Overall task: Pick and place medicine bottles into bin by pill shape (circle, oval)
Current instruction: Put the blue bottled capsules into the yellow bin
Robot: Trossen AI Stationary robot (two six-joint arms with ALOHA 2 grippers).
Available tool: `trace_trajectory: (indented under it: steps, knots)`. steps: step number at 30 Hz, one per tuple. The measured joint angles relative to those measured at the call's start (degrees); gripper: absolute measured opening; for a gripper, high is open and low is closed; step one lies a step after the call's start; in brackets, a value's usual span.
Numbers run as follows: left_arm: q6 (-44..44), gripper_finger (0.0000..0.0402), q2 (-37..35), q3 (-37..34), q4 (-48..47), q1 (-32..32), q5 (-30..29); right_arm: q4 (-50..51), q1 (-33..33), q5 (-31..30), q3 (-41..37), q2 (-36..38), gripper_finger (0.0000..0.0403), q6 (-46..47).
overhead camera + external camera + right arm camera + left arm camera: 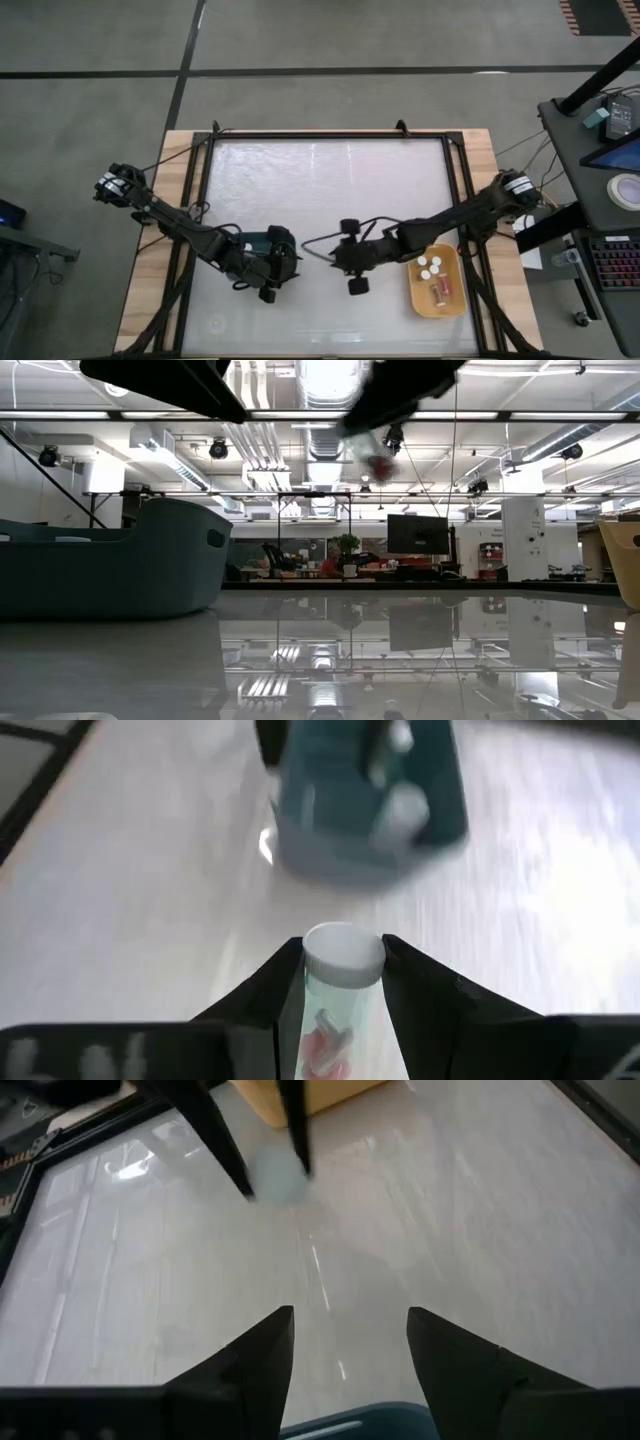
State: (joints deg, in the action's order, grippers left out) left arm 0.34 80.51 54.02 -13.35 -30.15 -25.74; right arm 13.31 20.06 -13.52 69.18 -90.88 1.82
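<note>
My right gripper (343,982) is over the middle of the table (335,258), shut on a medicine bottle (338,1020) with a white cap and a clear body holding reddish pills. The low view shows this bottle blurred, high above the table (380,463). The dark teal tray (370,805), holding white-capped bottles, lies ahead of it. My left gripper (350,1342) is open and empty over the teal tray's near side (290,262). The yellow-orange tray (437,283) holds several bottles (433,268). My right gripper pinches the bottle by its cap (312,992) between its two fingers. The bottle hangs down across the fingers with its cap (343,955) up between the fingertips. The fingers come from the table's right side. The bottle is lifted clear of the table.
The teal tray (110,560) stands left of centre and the yellow-orange tray (625,560) at the right. A black frame (330,135) runs round the white table top. The two grippers face each other with a short gap between them.
</note>
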Motion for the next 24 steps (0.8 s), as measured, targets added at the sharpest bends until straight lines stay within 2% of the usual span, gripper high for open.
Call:
trace_trajectory:
  steps: [6,11,14,19,24]
  knots:
    - [0.33,0.0180,0.00,0.00,-0.27,-0.01,0.00,20.31,0.58,0.21,0.03,6.50,0.0113,15.51]
    - [1.56,0.0180,0.00,0.08,-0.63,-0.01,-0.47,31.54,2.79,1.98,-0.10,11.46,0.0118,26.37]
    - [1.60,0.0180,-0.04,0.17,-0.68,0.04,-1.41,33.03,5.71,1.42,-1.44,14.45,0.0119,30.30]
    - [1.60,0.0180,-0.04,0.20,-0.73,0.04,-1.62,33.01,13.06,-6.32,-5.44,19.98,0.0115,37.99]
    - [1.56,0.0180,-0.07,0.28,-0.68,0.04,-2.23,33.24,20.23,-9.24,-10.95,24.88,0.0121,45.93]
